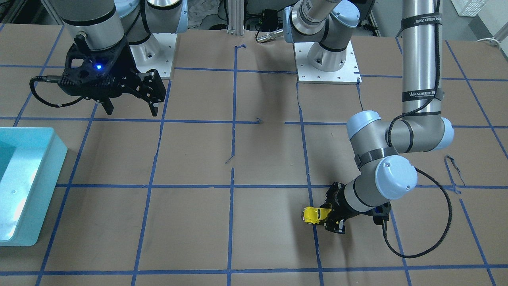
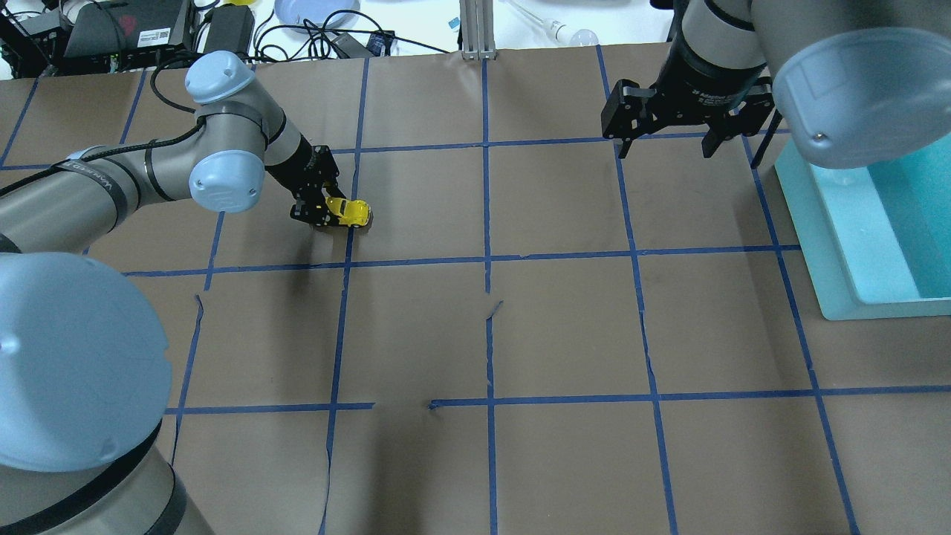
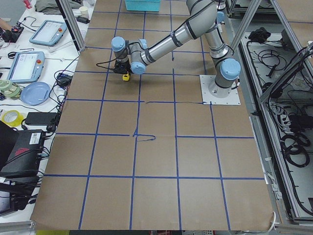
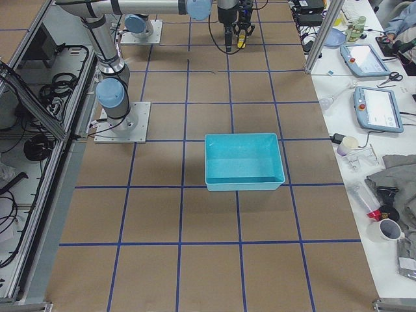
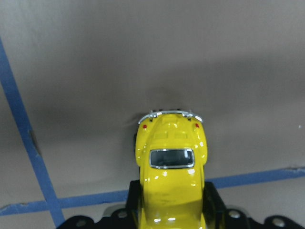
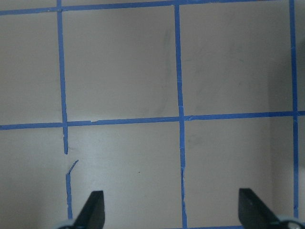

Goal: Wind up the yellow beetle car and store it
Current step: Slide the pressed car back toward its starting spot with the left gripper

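The yellow beetle car (image 2: 351, 212) sits low at the brown table, held at one end by my left gripper (image 2: 325, 210), which is shut on it. The car also shows in the front view (image 1: 313, 215) and fills the lower middle of the left wrist view (image 5: 170, 167), its bumper end pointing away from the gripper. My left gripper also shows in the front view (image 1: 327, 216). My right gripper (image 2: 665, 145) hangs open and empty above the table near the teal bin; it also shows in the front view (image 1: 131, 109). Its fingertips (image 6: 93, 210) show spread wide apart.
A teal bin (image 2: 832, 245) stands at the table's right side in the overhead view, and shows in the front view (image 1: 39, 186) and the right exterior view (image 4: 244, 185). Blue tape lines grid the brown table paper (image 2: 490, 327). Cables and devices lie beyond the far edge.
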### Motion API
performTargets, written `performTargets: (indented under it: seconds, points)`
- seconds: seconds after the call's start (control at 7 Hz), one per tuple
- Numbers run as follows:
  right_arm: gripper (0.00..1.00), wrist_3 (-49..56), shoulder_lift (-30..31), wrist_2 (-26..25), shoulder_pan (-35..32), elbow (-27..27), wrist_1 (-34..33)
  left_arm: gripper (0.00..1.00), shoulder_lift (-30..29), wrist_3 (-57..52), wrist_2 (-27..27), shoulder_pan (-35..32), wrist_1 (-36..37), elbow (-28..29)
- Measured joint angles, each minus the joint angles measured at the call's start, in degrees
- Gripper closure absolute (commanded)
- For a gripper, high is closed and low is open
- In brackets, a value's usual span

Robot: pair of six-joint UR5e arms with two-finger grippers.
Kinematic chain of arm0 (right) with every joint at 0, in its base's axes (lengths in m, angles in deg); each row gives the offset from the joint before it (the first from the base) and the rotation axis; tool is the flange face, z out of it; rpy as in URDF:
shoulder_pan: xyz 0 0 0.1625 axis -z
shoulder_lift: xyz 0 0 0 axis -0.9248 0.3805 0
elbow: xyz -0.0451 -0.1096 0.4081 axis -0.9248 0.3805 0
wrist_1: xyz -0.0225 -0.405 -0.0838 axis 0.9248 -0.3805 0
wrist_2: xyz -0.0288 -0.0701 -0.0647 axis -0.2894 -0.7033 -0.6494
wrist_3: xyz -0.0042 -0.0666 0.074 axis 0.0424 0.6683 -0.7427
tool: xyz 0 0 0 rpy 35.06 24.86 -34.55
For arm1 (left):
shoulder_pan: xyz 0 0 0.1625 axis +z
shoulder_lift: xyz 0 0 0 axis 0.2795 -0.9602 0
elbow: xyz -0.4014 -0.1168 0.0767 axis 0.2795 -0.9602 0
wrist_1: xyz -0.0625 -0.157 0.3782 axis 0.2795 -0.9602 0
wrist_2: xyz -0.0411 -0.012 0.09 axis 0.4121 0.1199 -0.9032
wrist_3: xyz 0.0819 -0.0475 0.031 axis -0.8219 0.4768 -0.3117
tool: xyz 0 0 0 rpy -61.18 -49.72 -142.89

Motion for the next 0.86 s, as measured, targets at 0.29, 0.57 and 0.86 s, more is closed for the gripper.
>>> performTargets:
  seconds: [0.29, 0.57, 0.86]
  points:
    - [0.00, 0.0, 0.0, 0.0, 0.0, 0.0, 0.0, 1.00, 0.0, -1.5, 0.0, 1.6, -0.1, -0.2]
    - [0.00, 0.0, 0.0, 0.0, 0.0, 0.0, 0.0, 1.00, 0.1, -2.9, 0.0, 3.8, -0.2, -0.3]
    - [0.00, 0.0, 0.0, 0.0, 0.0, 0.0, 0.0, 1.00, 0.0, -3.3, 0.1, 5.1, -0.2, -0.1]
